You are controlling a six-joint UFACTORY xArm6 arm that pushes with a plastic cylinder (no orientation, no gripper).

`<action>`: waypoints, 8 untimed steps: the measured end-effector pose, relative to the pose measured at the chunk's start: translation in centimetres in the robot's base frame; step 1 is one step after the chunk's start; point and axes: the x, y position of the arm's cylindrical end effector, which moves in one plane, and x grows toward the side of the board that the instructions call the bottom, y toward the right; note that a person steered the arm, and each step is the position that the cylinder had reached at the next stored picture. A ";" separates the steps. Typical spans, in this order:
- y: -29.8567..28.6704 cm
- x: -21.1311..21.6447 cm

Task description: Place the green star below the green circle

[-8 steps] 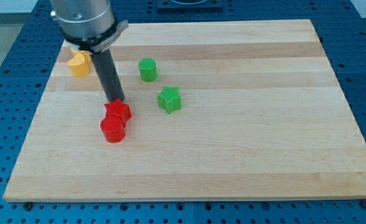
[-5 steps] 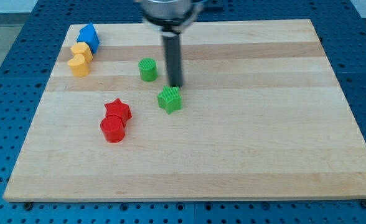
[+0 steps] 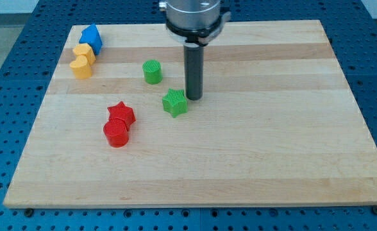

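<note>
Rod [image 3: 193, 70] and tip carry no hand at all, so nothing opens, closes or clamps; the arm ends in a plain dark shaft hanging from a grey round housing [image 3: 193, 18] at the view's top. My tip [image 3: 193, 97] stands on the wooden board [image 3: 272, 128] just to the view's right of the green star [image 3: 175, 102], at the star's upper right corner. Whether it actually touches the star or sits a hair apart, I cannot tell from this angle.

That star lies below and to the right of the green circle [image 3: 152, 72], a short upright cylinder; the two are near each other but clearly apart, with bare wood between them. So the star is lower than the circle in the view, yet offset toward the right rather than straight under it.

Further to the view's left and lower, a red star [image 3: 121, 114] touches a red circle [image 3: 117, 134] that sits just beneath it. In the board's upper left corner a blue block [image 3: 91, 36] stands beside two yellow blocks [image 3: 82, 59], which are pressed together; their exact shapes are hard to make out. Around the board runs a blue perforated surface [image 3: 9, 77].
</note>
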 end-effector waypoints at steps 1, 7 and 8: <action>-0.4 0.3; -4.1 1.3; -5.6 1.3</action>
